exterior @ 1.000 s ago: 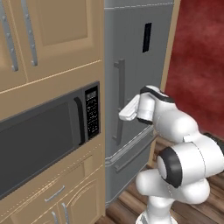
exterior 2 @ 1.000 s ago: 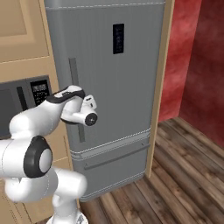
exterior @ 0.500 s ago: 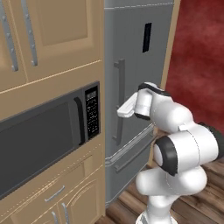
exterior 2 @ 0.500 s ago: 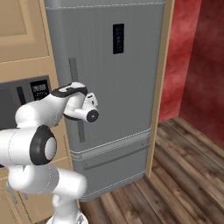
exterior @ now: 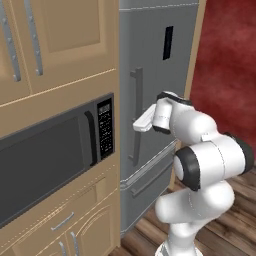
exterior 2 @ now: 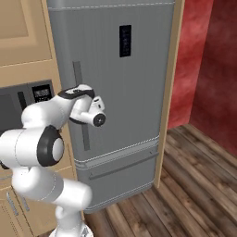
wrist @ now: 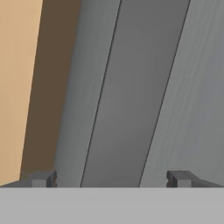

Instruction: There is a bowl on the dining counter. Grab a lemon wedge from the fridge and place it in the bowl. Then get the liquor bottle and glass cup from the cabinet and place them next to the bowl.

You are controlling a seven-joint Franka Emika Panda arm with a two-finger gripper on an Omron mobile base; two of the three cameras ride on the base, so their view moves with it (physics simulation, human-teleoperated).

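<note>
Change: the arm has been carried closer to the fridge (exterior: 155, 75) than a second ago, the gripper (wrist: 111, 178) now brought up to the long handle (exterior: 136, 117).
Gripper: held wide open, nothing gripped; in the hand view the handle bar (wrist: 131, 96) is framed between the two fingertips (wrist: 41, 178).
Fridge: door shut, beside the microwave (exterior: 55, 150); the lemon wedge is judged to be inside.
Handling: the handle is judged stiff, smooth steel, likely slippery; the door is judged heavy.
Hold: best taken squarely across the bar at mid-height.

Fridge handle (wrist: 131, 100) centred between spread fingers (wrist: 41, 178), nothing between
</note>
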